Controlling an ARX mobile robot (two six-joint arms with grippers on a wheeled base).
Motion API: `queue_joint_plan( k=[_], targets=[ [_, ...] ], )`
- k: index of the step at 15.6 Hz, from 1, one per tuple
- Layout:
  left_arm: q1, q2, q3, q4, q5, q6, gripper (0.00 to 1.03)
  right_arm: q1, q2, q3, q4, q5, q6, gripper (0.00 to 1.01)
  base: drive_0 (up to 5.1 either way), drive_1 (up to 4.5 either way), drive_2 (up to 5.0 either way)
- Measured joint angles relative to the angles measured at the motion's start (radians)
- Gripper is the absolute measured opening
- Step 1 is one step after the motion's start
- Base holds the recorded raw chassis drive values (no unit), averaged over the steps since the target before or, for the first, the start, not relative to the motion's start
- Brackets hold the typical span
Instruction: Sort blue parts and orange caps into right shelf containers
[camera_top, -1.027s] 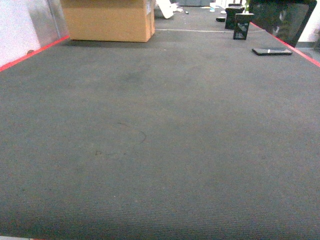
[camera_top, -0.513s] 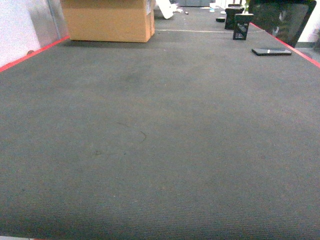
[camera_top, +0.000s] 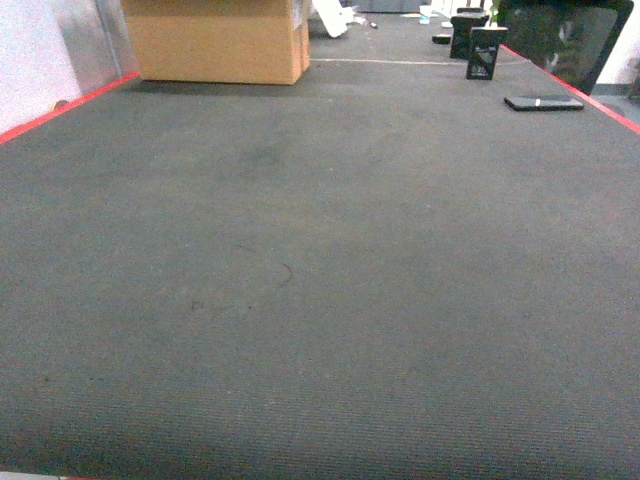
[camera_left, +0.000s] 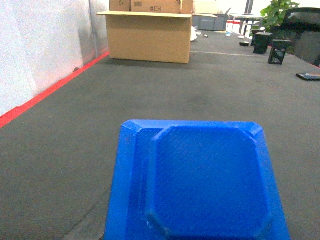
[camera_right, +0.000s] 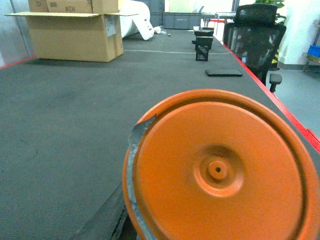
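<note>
Blue part (camera_left: 197, 185) and orange cap (camera_right: 220, 170) fill wrist views (jaws unseen, state unknowable); cardboard box (camera_top: 220, 40) beyond.

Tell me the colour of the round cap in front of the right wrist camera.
Orange cap, with a grey strip along its left edge; the right wrist view shows it best.

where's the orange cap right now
The orange cap fills the lower right of the right wrist view, close to the camera above the grey carpet. It does not appear in the head view.
</note>
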Motion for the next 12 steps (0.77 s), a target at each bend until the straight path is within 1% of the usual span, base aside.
queue_joint_plan(
  k=[1,2,3,4,5,6,7,12],
  targets=[
    [0.000,-0.016,0.000,-0.016,0.000,0.000,0.42,0.000,-0.021,0.000,-0.031,0.000,0.000,0.44,0.0,0.00,0.0],
    [0.000,-0.036,0.000,-0.031,-0.002,0.000,0.42,0.000,-0.155,0.000,-0.193,0.000,0.000,0.44,0.0,0.00,0.0],
    [0.000,-0.128,0.001,-0.182,0.002,0.000,0.42,0.000,-0.177,0.003,-0.165,0.000,0.000,0.44,0.0,0.00,0.0],
    [0.000,-0.195,0.001,-0.212,-0.001,0.000,0.42,0.000,-0.177,0.001,-0.195,0.001,0.000,0.44,0.0,0.00,0.0],
    [0.000,-0.196,0.008,-0.191,-0.001,0.000,0.42,0.000,-0.176,0.001,-0.188,-0.001,0.000,0.44,0.0,0.00,0.0],
    [0.002,-0.197,0.001,-0.217,-0.002,0.000,0.42,0.000,-0.177,0.001,-0.182,0.000,0.000,0.44,0.0,0.00,0.0],
    [0.002,-0.197,0.001,-0.202,0.000,0.000,0.42,0.000,-0.177,0.001,-0.186,0.000,0.000,0.44,0.0,0.00,0.0],
    [0.002,-0.197,0.001,-0.209,0.000,0.000,0.42,0.000,-0.177,0.001,-0.186,0.000,0.000,0.44,0.0,0.00,0.0]
  ],
)
